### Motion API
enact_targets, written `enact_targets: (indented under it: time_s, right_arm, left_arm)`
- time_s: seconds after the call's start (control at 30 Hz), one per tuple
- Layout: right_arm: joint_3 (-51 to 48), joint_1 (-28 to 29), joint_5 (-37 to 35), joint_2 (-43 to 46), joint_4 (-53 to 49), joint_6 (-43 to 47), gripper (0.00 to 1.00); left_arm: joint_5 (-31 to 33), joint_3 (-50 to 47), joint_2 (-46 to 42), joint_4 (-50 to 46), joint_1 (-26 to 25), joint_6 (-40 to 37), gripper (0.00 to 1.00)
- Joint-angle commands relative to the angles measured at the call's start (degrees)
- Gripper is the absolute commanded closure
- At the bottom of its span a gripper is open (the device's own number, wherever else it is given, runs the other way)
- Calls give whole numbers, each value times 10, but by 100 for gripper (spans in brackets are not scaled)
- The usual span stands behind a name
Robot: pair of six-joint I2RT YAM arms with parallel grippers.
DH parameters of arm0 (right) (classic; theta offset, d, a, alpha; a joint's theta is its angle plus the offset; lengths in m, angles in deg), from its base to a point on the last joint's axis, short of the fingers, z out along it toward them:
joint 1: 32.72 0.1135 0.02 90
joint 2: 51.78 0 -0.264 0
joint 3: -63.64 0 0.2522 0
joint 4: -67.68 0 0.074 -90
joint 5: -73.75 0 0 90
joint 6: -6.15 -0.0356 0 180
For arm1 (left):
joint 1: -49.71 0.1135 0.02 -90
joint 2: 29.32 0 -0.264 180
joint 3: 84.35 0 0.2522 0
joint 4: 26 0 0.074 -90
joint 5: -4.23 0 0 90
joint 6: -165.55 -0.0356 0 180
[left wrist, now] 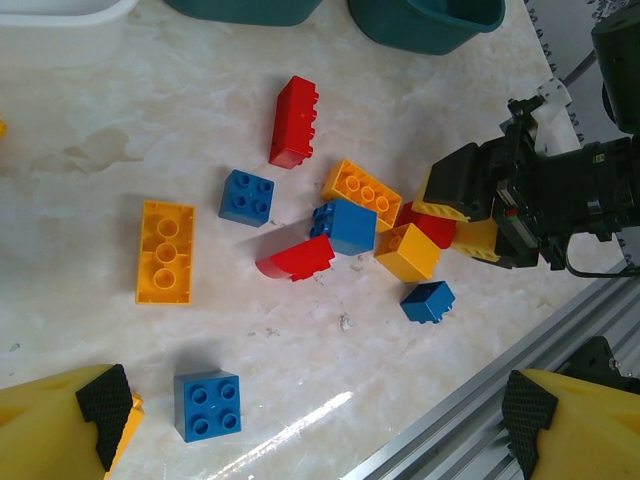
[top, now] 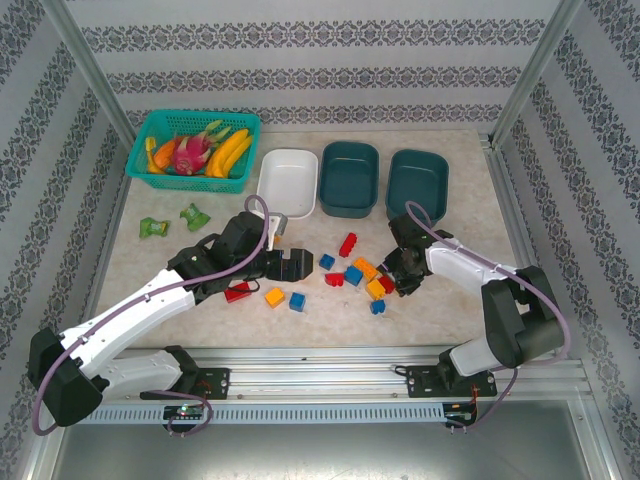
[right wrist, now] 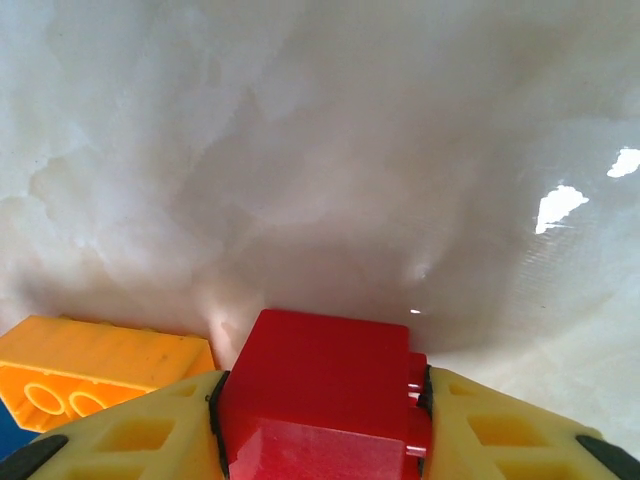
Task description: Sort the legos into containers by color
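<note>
Red lego (right wrist: 318,372) is clamped in the right gripper (right wrist: 322,388); the left gripper (left wrist: 318,405) hangs wide open.

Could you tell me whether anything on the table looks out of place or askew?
Two crumpled green wrappers lie loose on the table in front of the fruit basket, neither lego nor fruit. A red lego also lies on its side.

One red lego (right wrist: 320,390) is showing solid scarlet; blue lego (left wrist: 246,196) and orange lego (left wrist: 165,250) are showing plain. One white tub (top: 288,183), two teal tubs (top: 349,178) are showing unpatterned. Table (top: 475,220) is showing cream marbling; walls (top: 300,40) are carrying grey floral stripes.
</note>
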Motion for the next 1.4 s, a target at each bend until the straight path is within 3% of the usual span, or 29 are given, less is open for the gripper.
enact_targets:
  time_s: [0.0, 0.17, 0.3, 0.53, 0.77, 0.93, 1.17, 1.37]
  right_arm:
    - [35, 0, -50, 40, -62, 35, 67]
    - [129, -25, -112, 99, -140, 120, 67]
    - [239, -72, -120, 63, -167, 204, 67]
    - [409, -160, -77, -124, -156, 280, 67]
    - [590, -201, -26, -353, -188, 303, 67]
    - [710, -219, -5, -474, -230, 305, 66]
    - [768, -224, 0, -526, -259, 306, 48]
    - [767, -214, 15, -454, -251, 317, 27]
  left_arm:
    - [12, 13, -1, 13, -11, 19, 3]
    - [17, 84, 36, 10, -6, 34, 0]
    - [-12, 178, 108, 0, 20, 36, 0]
    - [-48, 318, 232, 3, 62, 33, 0]
    - [-63, 453, 345, -15, 74, 22, 0]
    - [-60, 498, 393, -26, 78, 25, 1]
    - [-47, 487, 399, -40, 87, 34, 1]
    - [-19, 453, 361, -65, 102, 46, 1]
